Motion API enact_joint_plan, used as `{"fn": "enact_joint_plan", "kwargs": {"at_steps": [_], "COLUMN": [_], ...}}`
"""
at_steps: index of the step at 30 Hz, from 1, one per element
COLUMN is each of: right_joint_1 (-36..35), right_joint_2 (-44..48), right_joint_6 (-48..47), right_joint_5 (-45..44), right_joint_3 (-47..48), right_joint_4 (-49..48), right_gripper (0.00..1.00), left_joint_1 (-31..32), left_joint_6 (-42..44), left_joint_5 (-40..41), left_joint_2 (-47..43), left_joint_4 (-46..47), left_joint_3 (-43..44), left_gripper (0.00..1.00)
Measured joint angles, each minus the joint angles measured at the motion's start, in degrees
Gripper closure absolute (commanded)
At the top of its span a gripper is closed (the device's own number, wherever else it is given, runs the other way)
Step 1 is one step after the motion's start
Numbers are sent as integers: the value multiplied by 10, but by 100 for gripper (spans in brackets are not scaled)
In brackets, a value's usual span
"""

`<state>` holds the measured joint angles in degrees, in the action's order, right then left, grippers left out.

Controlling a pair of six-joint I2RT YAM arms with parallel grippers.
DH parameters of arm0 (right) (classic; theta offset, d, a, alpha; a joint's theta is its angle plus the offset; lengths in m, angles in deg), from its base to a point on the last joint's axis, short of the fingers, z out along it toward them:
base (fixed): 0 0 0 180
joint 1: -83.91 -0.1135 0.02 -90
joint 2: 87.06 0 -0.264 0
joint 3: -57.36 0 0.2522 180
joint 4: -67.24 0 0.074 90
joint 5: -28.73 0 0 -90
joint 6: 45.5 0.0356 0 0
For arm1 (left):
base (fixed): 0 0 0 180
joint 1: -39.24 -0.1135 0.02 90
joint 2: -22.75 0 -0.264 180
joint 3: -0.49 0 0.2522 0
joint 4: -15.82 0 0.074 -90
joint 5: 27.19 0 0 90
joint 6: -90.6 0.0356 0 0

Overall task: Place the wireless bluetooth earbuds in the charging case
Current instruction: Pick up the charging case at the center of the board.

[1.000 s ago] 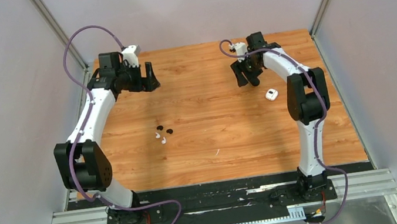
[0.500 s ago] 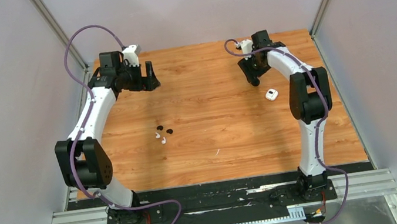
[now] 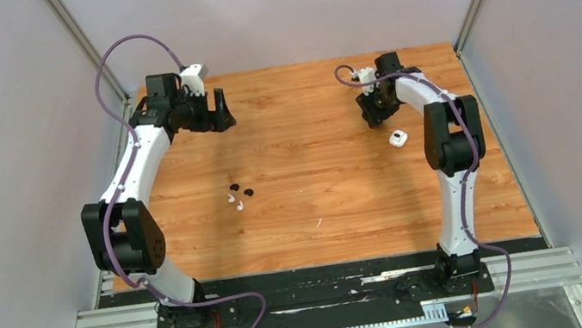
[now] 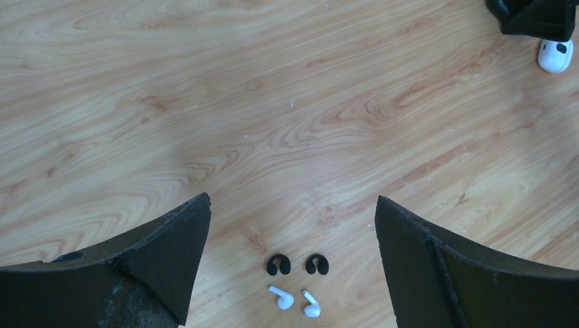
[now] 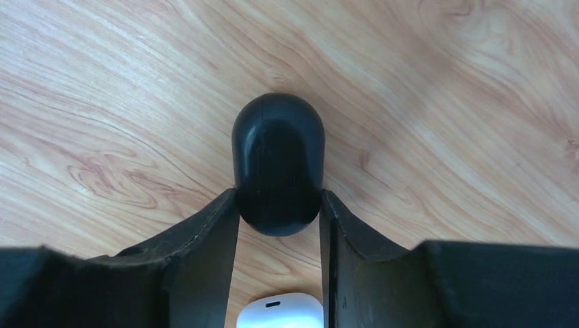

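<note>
Two black earbuds and two white earbuds lie together on the wooden table, left of its middle in the top view. My left gripper is open and empty, well above and behind them. My right gripper is shut on a black rounded charging case at the far right. I cannot tell whether that case is lifted. A white charging case lies just in front of the right fingers.
The wooden table sits between grey walls on the left, back and right. The white case also shows in the left wrist view, beside the right gripper's dark tip.
My right gripper has shifted a little to the right and its fingers have drawn together on the black case. The left arm, the earbuds and the white case have not moved.
</note>
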<state>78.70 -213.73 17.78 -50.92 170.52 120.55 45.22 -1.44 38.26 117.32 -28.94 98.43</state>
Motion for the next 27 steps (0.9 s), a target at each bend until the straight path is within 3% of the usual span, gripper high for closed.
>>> {"fn": "enact_joint_plan", "kwargs": {"at_steps": [4, 8, 13, 17, 22, 27], "right_joint_1": [9, 15, 24, 18, -7, -54], "right_joint_2": [0, 0, 22, 37, 5, 5], "right_joint_6": [-9, -14, -68, -137, -225, -323], "right_joint_5": [20, 57, 226, 385, 529, 585], "right_joint_3": [0, -1, -3, 84, 294, 324], "right_joint_4": [-3, -3, 48, 186, 354, 433], "right_gripper": [82, 89, 94, 95, 97, 98], "left_joint_1": [0, 0, 10, 54, 137, 144], "left_joint_6": [5, 21, 91, 243, 524, 734], "left_joint_5": [-15, -40, -76, -103, -163, -226], "left_joint_2": [6, 10, -1, -70, -141, -112], "left_joint_4": [-2, 0, 33, 105, 183, 214], "left_joint_3": [3, 10, 1, -63, -133, -135], "left_gripper": [8, 10, 10, 7, 9, 14]}}
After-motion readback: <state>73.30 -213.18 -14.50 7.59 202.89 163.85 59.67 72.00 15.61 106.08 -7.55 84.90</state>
